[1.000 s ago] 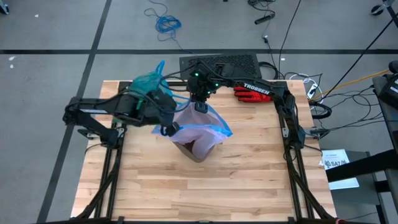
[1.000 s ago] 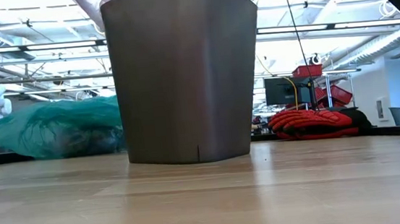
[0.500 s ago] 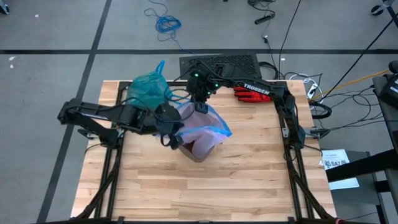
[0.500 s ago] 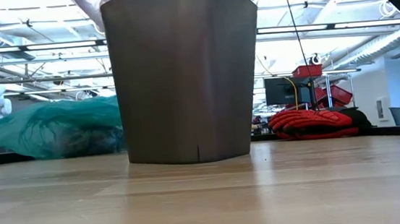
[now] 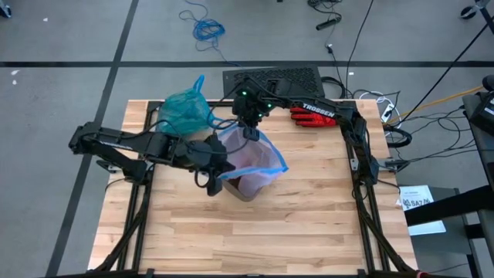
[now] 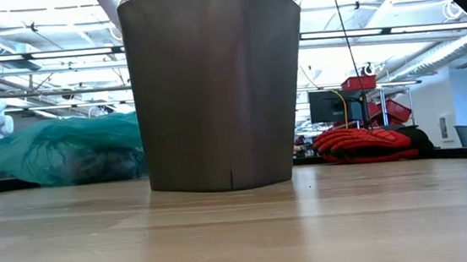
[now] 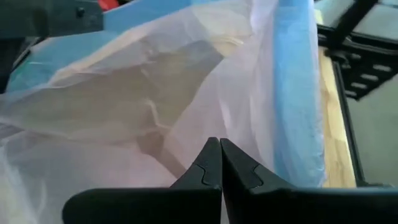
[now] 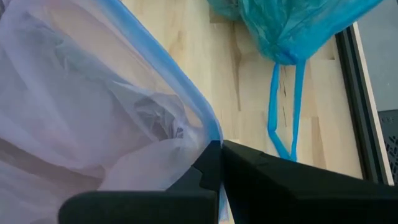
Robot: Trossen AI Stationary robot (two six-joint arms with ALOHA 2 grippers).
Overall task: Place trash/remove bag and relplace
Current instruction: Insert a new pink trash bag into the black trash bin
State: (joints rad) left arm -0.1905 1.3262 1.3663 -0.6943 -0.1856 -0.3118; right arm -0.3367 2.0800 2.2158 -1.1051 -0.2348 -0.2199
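Flanking bin (image 6: 215, 90): teal bag (image 5: 185, 113), glove (image 5: 312, 116)

Table front: bare wooden table (image 5: 255, 239) lying open for passage
Centre: bin (image 6: 215, 86) with pink bag (image 5: 248, 158) standing in the way
Rear: teal bag (image 5: 184, 112) and red glove (image 5: 312, 116) crowding the far edge

Grey floor (image 5: 69, 38) with a blue cord (image 5: 207, 29) (loosely coiled); bright ceiling lights (image 6: 30, 34) over pipes, a monitor (image 6: 326, 106) behind the wooden table (image 5: 293, 232).
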